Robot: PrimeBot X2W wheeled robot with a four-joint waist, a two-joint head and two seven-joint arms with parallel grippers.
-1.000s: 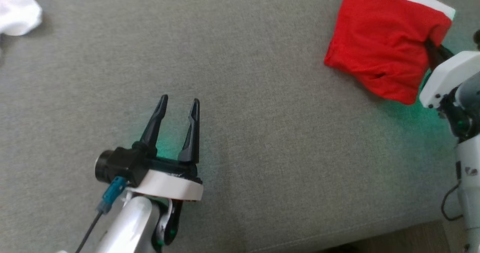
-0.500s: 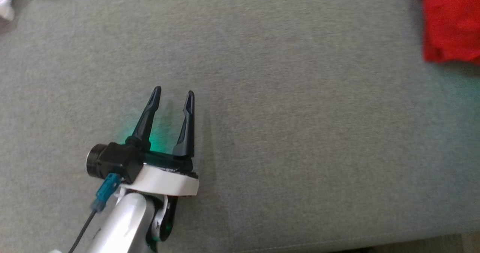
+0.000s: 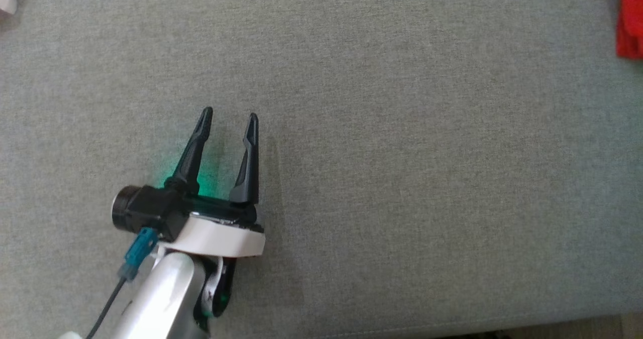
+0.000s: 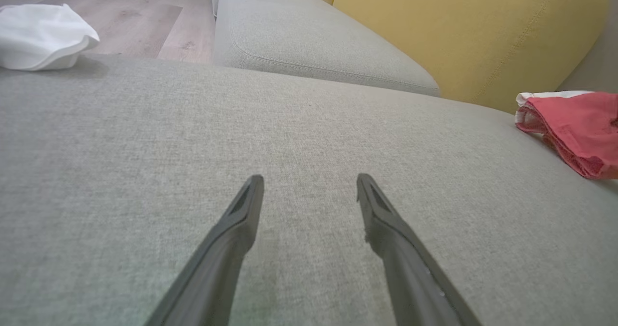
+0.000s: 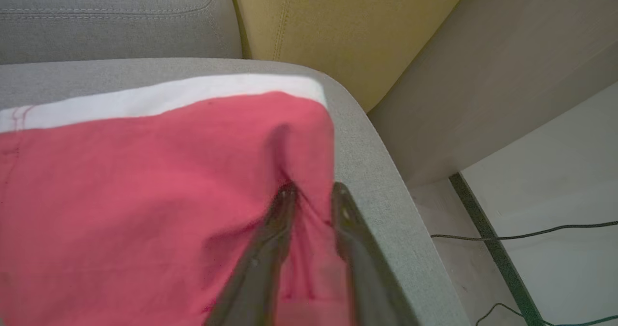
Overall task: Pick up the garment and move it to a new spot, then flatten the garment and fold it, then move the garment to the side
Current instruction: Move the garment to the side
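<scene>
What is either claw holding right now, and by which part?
The right claw is opening at a raised fold of the red garment near its side edge. The left claw is open, holding nothing.

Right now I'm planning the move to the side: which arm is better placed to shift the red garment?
Right. The right tool is opening at the red garment, fabric puckering at its tips, near the grey cushion's edge. The left tool hangs open above that cushion, apart from the garment.

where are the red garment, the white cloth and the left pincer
red garment (image 5: 145,195): right wrist view, middle of the red panel
white cloth (image 4: 43,36): left wrist view, centre of the crumpled heap
left pincer (image 3: 229,114): head view, midway between its two fingertips
</scene>
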